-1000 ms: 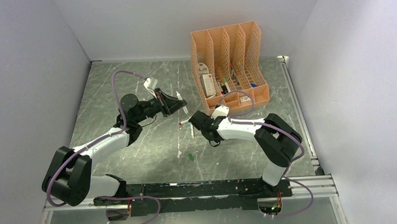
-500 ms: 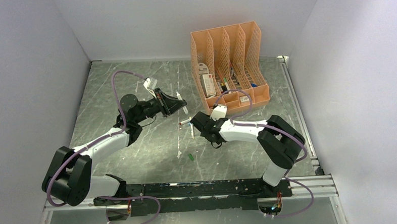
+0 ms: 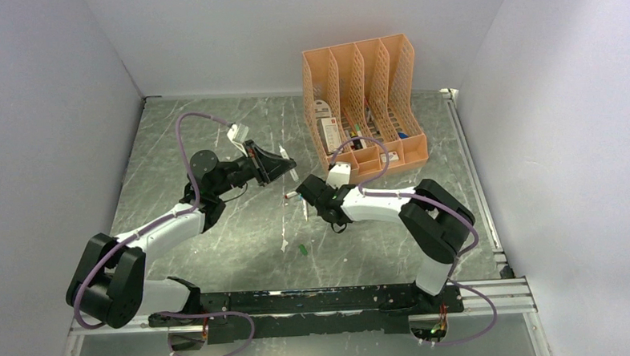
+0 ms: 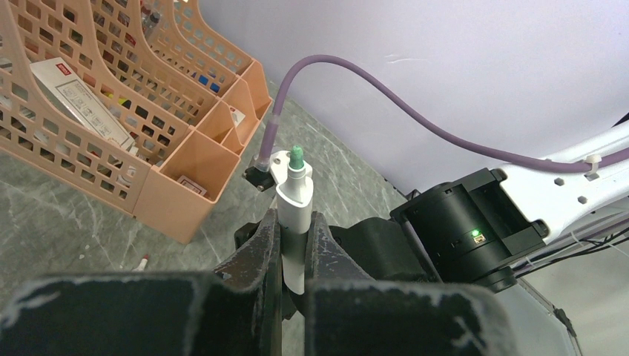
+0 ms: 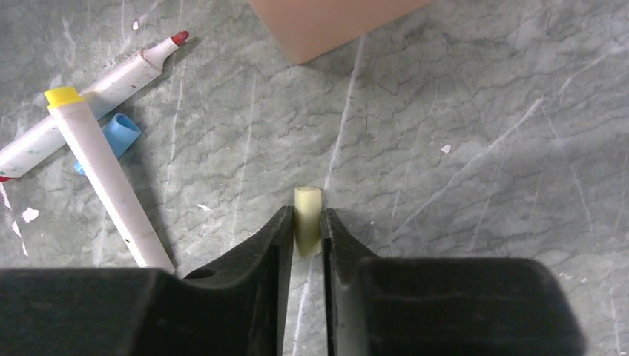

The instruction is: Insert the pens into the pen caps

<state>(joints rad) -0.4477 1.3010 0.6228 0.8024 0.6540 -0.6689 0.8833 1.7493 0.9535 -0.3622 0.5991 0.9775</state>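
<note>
My left gripper is shut on a white pen whose green tip points up and away, held above the table's middle. My right gripper sits low over the table just right of it, its jaws closing around a short pale yellow-green pen cap. Left of that lie a white pen with a red tip, a white pen with a yellow cap on it and a loose blue cap. A green cap lies nearer the bases.
The peach lattice organiser stands at the back right with boxes and small items in its slots; its corner is just beyond my right gripper. White paint flecks mark the grey marbled table.
The right arm has shifted a little left and away, towards the left gripper. Its jaws opened and are now closing on the pale cap. The left arm has held still with its pen.
</note>
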